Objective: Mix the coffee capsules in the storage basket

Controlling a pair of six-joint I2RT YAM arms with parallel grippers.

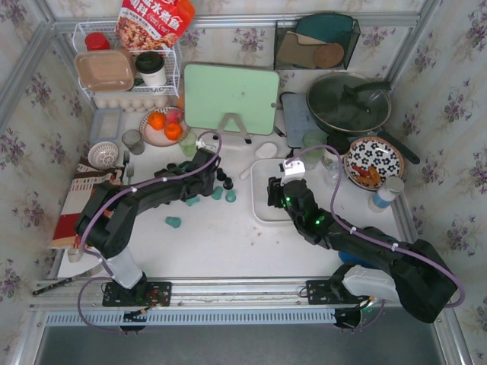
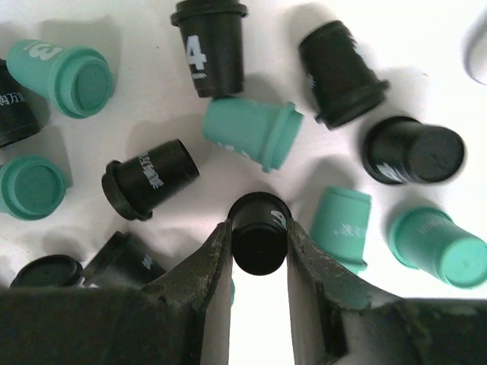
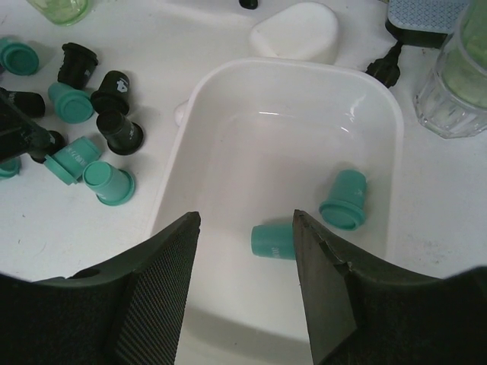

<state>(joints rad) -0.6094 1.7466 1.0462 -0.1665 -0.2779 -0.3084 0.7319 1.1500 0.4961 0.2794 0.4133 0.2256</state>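
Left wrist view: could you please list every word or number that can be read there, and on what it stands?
"4", in white, on the top black capsule.
White characters on the left black capsule: too blurred to read.
Pale print on the teal capsule right of centre: unreadable.

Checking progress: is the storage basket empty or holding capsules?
Holding capsules: two teal capsules lie in the white storage basket; no black ones visible inside.
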